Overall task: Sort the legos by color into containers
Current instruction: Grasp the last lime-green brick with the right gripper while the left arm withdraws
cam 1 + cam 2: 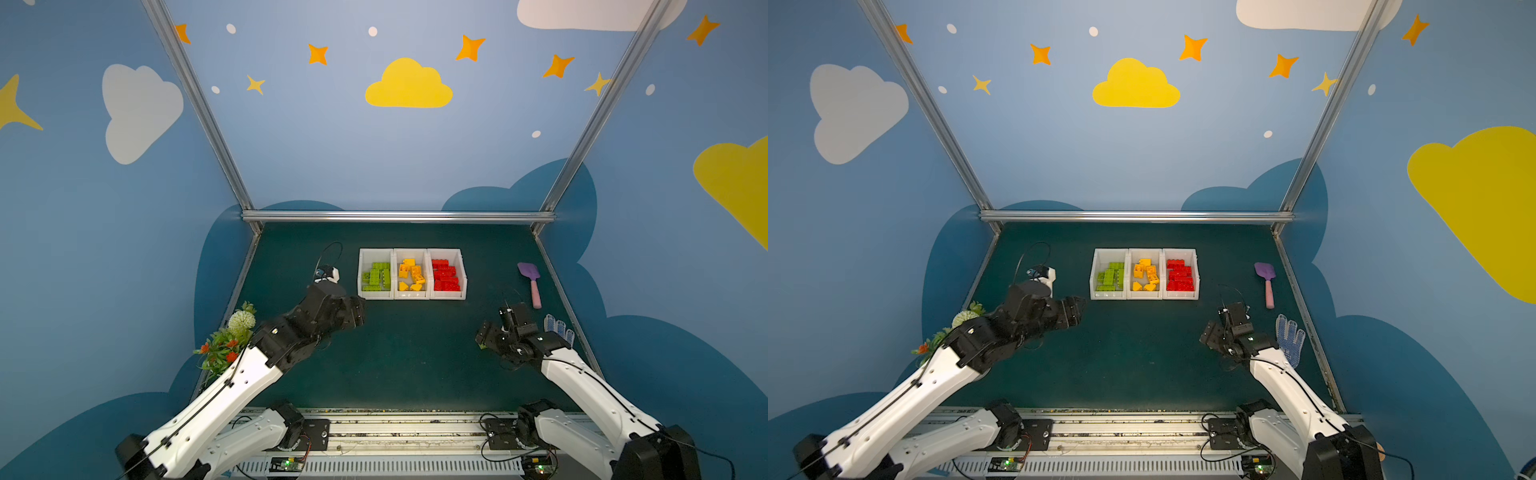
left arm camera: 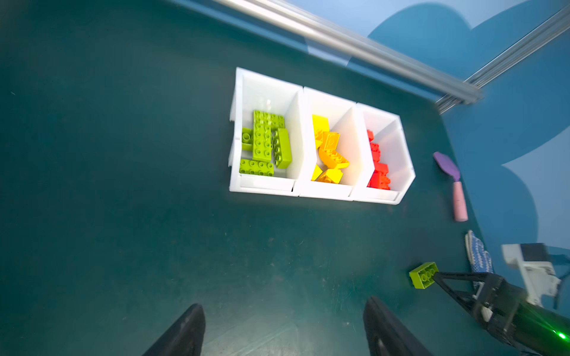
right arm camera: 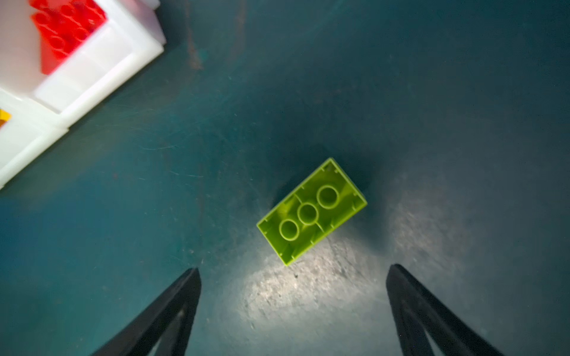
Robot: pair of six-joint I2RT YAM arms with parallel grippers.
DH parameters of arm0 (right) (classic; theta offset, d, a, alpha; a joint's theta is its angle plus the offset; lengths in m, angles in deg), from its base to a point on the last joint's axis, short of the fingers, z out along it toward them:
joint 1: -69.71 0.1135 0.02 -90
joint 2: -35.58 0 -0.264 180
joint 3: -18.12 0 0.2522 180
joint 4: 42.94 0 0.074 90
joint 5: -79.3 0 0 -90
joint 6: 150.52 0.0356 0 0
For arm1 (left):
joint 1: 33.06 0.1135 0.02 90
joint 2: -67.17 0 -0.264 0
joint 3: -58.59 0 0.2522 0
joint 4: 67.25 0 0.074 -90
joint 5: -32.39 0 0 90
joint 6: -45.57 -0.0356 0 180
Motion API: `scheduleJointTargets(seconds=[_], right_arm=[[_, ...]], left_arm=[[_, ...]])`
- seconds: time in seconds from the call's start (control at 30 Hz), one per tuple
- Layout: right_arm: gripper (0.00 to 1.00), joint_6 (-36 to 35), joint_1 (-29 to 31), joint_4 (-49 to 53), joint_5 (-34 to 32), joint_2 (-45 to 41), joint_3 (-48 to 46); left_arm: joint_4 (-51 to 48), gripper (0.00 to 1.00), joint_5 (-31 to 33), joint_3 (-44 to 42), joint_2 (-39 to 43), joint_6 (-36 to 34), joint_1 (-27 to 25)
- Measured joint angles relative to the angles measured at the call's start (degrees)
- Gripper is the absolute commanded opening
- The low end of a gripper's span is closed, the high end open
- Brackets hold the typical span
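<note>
Right pincer [image 3: 293,269]: jaws spread wide, nothing held. It hangs low over the dark green table [image 1: 407,353], on the near right. In the right wrist view a lime-green rectangular plastic brick [image 3: 311,212] lies just ahead of the fingertips, not yet between them. The brick is upside down, hollow side and three round tubes facing up, and skewed relative to the jaw line.

Left pincer [image 2: 283,305]: jaws also spread, empty. It sits near the front left corner of the bin row, well apart from the loose brick.

Bins: three white open plastic bins stand side by side at mid-table, touching.
- left white bin [image 1: 376,294]: lime-green bricks [image 1: 378,276] only
- middle white bin [image 1: 411,294]: yellow bricks [image 1: 411,274] only
- right white bin [image 1: 448,294]: red bricks [image 1: 446,275] only

No mixed colours seen in any bin.

Progress (judgement): nearly finished. The upside-down green brick is the only brick I can find outside the bins. To do: grasp it and carry it across to the left bin, which is the farthest of the three from the right arm.

Non-task items, untouched: purple-and-pink toy shovel [image 1: 530,282], blue-dotted white glove [image 1: 559,328], artificial flower sprig [image 1: 232,336].
</note>
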Motion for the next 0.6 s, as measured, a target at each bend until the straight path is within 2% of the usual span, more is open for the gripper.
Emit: scheduleJointTargets(seconds=[0.13,0.33,0.6], right_arm=[[0.92,1.9,0.1,0.6,-0.1,1.5,0.0],[0.92,4.3,0.0,0.7,0.4,9.4,1.2],[0.89,3.3,0.2,0.8,2.5,21.5,9.8]], left_arm=[[-2.2,0.84,0.9,-1.5,5.7,-1.0,0.0],[-5.6,0.86,0.7,-2.7,11.0,-3.5,1.0],[-8.4,0.89,0.6,-7.8,18.4,-5.2,3.0]])
